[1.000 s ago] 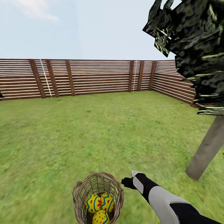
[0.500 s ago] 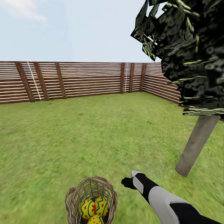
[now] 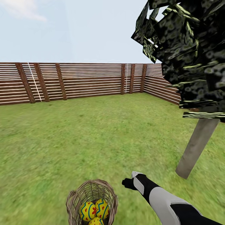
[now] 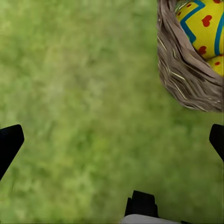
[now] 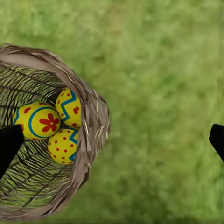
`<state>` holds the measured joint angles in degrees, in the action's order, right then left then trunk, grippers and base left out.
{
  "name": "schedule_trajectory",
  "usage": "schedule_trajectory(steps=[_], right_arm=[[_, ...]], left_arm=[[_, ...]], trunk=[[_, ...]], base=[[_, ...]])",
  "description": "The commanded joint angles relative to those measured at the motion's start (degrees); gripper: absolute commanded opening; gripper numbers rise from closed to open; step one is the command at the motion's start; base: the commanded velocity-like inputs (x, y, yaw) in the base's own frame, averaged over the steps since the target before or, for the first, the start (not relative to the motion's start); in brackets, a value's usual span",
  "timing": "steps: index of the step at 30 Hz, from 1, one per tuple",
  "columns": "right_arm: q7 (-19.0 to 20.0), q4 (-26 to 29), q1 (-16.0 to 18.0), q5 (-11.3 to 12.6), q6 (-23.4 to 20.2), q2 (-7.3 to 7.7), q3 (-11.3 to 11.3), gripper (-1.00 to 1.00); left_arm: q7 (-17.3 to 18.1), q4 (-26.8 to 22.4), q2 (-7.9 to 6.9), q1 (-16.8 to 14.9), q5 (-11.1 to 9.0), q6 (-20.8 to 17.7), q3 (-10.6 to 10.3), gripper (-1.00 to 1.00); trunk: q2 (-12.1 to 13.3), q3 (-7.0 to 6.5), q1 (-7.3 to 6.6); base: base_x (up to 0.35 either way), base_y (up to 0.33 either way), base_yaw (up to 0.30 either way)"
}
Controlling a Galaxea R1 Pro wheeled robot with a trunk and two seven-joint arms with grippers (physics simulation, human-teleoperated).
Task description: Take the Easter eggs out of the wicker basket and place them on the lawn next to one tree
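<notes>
All three Easter eggs (image 5: pixel 53 123) lie in the wicker basket (image 3: pixel 91 200) on the lawn (image 3: pixel 93 140), near the pale-trunked tree (image 3: pixel 197 147). Both the right gripper (image 3: pixel 128 182), hovering just beside the basket, and the left gripper (image 4: pixel 112 140) are wide open and empty. The first pick is not yet done, so the right gripper probably must descend over an egg.

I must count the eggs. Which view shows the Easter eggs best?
The right wrist view: all three Easter eggs lie uncovered inside the wicker basket. The head view cuts the lowest egg; the left wrist view shows parts past the rim.
</notes>
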<state>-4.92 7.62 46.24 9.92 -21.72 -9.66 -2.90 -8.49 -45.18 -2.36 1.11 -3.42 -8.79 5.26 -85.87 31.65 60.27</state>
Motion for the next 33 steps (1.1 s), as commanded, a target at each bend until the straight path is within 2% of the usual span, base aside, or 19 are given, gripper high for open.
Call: schedule_trajectory(steps=[1, 7, 16, 21, 24, 25, 27, 28, 30, 31, 33], right_arm=[[-0.37, 0.12, 0.00, 0.44, -0.25, -0.05, -0.27, 1.00], [-0.42, 0.12, 0.01, 0.41, -0.25, -0.02, -0.28, 1.00], [-0.53, 0.12, 0.00, 0.33, -0.25, 0.05, -0.42, 1.00], [-0.60, 0.12, -0.01, 0.36, -0.25, 0.68, -0.40, 1.00], [-0.61, 0.12, -0.01, 0.36, -0.25, 0.85, -0.43, 1.00], [-0.61, 0.12, -0.01, 0.37, -0.25, 0.89, -0.45, 1.00], [-0.62, 0.12, -0.01, 0.37, -0.25, 0.91, -0.48, 1.00], [-0.62, 0.15, -0.01, 0.37, -0.25, 1.00, -0.50, 1.00], [-0.62, 0.14, -0.01, 0.37, -0.22, 1.14, -0.54, 1.00], [-0.62, 0.16, -0.01, 0.37, -0.20, 1.30, -0.55, 1.00], [-0.62, 0.16, -0.01, 0.37, -0.18, 1.54, -0.56, 1.00]], left_arm=[[-0.21, -0.18, -0.02, 0.04, -0.36, -0.35, -0.08, 1.00], [-0.18, -0.18, -0.02, 0.04, -0.36, -0.35, -0.08, 1.00], [-0.34, -0.19, -0.02, -0.03, -0.36, -0.53, -0.14, 1.00], [-0.11, -1.60, -0.02, -0.10, -0.76, -2.95, -0.16, 1.00], [0.18, -5.07, -0.03, -0.18, -0.89, -8.05, -0.16, 1.00], [0.29, -8.35, -0.06, -0.16, -0.92, -11.34, -0.16, 1.00], [0.38, -12.20, -0.08, -0.15, -0.94, -14.99, -0.16, 1.00], [0.45, -16.16, -0.09, -0.17, -0.95, -18.97, -0.20, 1.00], [0.51, -20.07, -0.06, -0.26, -0.99, -23.25, -0.22, 1.00], [0.71, -23.42, -0.05, -0.54, -1.05, -27.47, -0.23, 1.00], [1.06, -25.73, -0.04, -1.20, -1.24, -31.28, -0.24, 1.00]], trunk=[[0.39, -0.14, -0.23], [2.79, -1.38, -1.54], [6.40, -3.56, -3.52], [8.41, -4.76, -4.62], [9.61, -5.38, -5.28], [10.01, -5.58, -5.50], [10.81, -5.95, -5.94], [11.22, -6.14, -6.16], [12.02, -6.51, -6.59], [12.42, -6.69, -6.81], [13.22, -7.05, -7.25]], base=[[0.000, 0.000, 0.000], [0.000, 0.000, -0.082], [0.000, 0.000, -0.197], [0.000, 0.000, -0.196], [0.000, 0.000, -0.084], [0.000, 0.000, -0.042], [0.000, 0.000, -0.030], [0.000, 0.000, -0.017], [0.000, 0.000, -0.012], [0.000, 0.000, -0.007], [0.000, 0.000, -0.005]])
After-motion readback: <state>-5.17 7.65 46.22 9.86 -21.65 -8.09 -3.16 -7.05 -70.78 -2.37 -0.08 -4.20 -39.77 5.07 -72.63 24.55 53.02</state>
